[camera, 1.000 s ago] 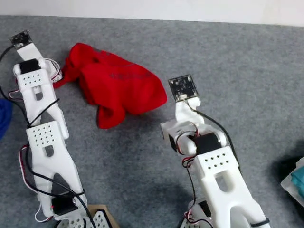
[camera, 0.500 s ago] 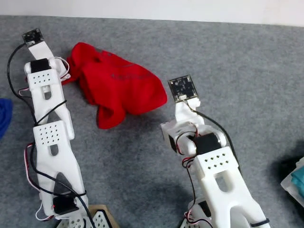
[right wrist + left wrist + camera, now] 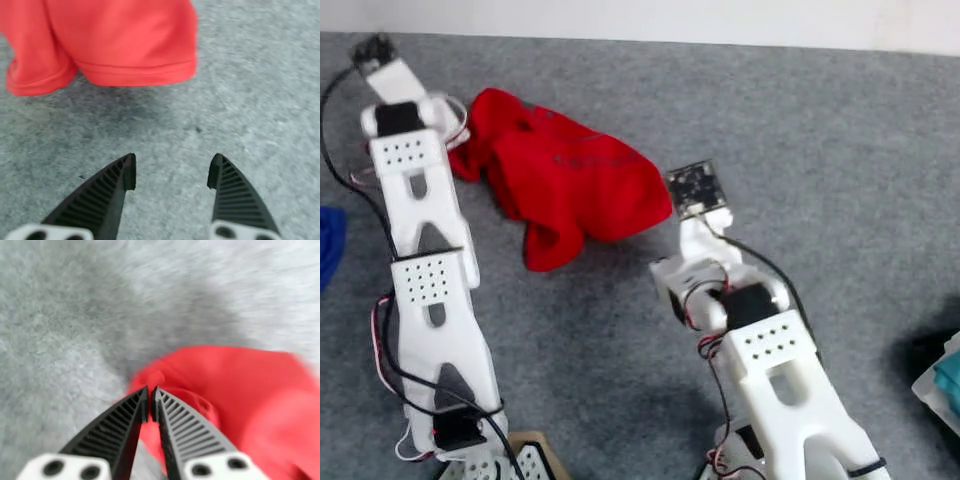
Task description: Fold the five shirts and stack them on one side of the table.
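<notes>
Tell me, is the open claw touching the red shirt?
Apart. The right wrist view shows bare gray table between the open right gripper and the hem of the red shirt.

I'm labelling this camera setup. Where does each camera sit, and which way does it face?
High view: fixed overhead, looking down on the grey carpet-like table; both white arms show.
Left wrist view: on the left arm, looking along shut left fingers at the crumpled red cloth shirt.
Right wrist view: on the right arm, past open right fingers, at table and shirt.
Shared: all show the shirt.
</notes>
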Controlling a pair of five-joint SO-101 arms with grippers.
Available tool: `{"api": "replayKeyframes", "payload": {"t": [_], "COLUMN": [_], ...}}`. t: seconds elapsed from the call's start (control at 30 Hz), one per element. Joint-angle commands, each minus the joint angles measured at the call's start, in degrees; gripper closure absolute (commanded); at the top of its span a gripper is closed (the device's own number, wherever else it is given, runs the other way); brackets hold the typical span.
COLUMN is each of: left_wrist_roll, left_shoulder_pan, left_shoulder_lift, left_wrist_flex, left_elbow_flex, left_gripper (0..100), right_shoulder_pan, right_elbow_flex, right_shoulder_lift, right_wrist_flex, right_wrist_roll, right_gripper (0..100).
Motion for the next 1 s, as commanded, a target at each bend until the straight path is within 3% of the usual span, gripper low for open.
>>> {"api": "replayKeyframes", "payload": {"t": [0.0, 0.2, 0.37, 0.7, 0.97], "left_wrist_roll": [1.49, 1.58, 4.13, 4.04, 4.04], "left_shoulder_pan": [2.59, -4.09, -9.1, -10.59, -10.68], "left_shoulder_lift": [-13.67, -20.62, -20.79, -20.53, -13.41], "left_wrist_flex": [6.33, 8.09, 8.0, 8.18, 7.74], "left_elbow_flex": [-2.68, -2.59, -2.33, -2.07, -2.59], "left_gripper": [99, 99, 99, 99, 99], "right_shoulder_pan": [-5.32, -13.32, -14.81, -14.99, -17.89], "right_elbow_flex": [1.1, 1.71, -5.76, -28.44, -34.07], "right_shoulder_lift": [0.04, 1.98, 15.69, 42.51, 50.33], "right_wrist_flex": [-6.81, -15.16, -17.1, -16.84, -16.75], "right_wrist_roll": [0.0, 0.0, -0.09, 0.0, 0.88], "right_gripper": [76.1, 75.9, 75.7, 75.6, 70.0]}}
